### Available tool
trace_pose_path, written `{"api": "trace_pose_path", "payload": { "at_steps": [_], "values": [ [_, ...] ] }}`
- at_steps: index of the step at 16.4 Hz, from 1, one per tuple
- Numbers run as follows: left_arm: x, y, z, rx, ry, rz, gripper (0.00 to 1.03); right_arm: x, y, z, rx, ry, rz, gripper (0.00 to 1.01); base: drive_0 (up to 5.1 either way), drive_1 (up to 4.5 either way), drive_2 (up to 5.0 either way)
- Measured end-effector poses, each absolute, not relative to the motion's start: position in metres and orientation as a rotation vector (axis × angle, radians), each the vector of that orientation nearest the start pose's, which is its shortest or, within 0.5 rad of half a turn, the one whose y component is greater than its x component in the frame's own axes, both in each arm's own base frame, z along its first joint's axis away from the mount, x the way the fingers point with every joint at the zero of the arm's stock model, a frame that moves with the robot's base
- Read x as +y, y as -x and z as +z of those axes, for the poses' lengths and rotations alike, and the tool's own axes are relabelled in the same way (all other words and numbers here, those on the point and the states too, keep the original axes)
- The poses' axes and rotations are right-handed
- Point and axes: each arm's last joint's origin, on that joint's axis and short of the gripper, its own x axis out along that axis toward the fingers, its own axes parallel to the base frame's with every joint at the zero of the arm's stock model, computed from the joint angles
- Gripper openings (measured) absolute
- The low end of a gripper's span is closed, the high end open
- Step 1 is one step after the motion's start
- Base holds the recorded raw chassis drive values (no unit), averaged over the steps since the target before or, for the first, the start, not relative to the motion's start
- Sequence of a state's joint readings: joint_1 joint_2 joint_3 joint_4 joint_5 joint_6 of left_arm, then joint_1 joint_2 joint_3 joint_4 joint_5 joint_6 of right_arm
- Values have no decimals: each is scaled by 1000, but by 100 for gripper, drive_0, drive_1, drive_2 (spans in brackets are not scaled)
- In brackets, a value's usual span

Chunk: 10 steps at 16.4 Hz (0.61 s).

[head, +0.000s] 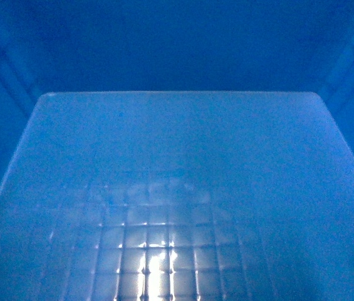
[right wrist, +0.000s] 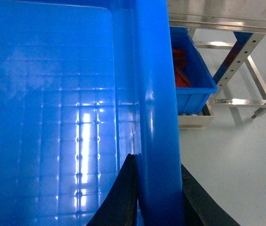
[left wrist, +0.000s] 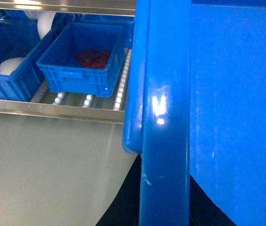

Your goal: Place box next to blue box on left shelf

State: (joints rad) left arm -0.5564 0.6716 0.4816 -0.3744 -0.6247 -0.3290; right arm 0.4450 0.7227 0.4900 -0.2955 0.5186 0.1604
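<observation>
The right gripper (right wrist: 157, 197) is clamping the box (right wrist: 52, 117) by its rim, one finger inside, one outside. The left gripper (left wrist: 163, 197) is gripping the opposite rim likewise. Ahead of it, open shelf (left wrist: 121, 89) rollers are showing just beside a smaller crate (left wrist: 83, 61)

Black, tapered right pincer (right wrist: 158, 197) fingers (right wrist: 121, 197)

Warehouse or factory storage area: blue plastic bins (left wrist: 83, 63) sit on a rack of white roller wheels between grey metal rails (left wrist: 88, 100), above a plain pale floor (left wrist: 43, 174).
</observation>
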Motion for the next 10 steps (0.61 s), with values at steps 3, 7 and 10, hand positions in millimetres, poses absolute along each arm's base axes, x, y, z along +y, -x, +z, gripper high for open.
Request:
{"api": "trace_pose_path", "payload": {
  "at_steps": [3, 7, 10],
  "values": [
    [-61, -130, 232, 450, 9, 142, 8, 54, -146, 233, 460, 87, -109, 12, 0, 0, 0],
    [-61, -130, 232, 450, 9, 142, 8, 54, -146, 233, 460, 87, -109, 12, 0, 0, 0],
    [-61, -130, 232, 446, 11, 141, 8, 54, -146, 234, 456, 86, -110, 12, 0, 0, 0]
  ]
}}
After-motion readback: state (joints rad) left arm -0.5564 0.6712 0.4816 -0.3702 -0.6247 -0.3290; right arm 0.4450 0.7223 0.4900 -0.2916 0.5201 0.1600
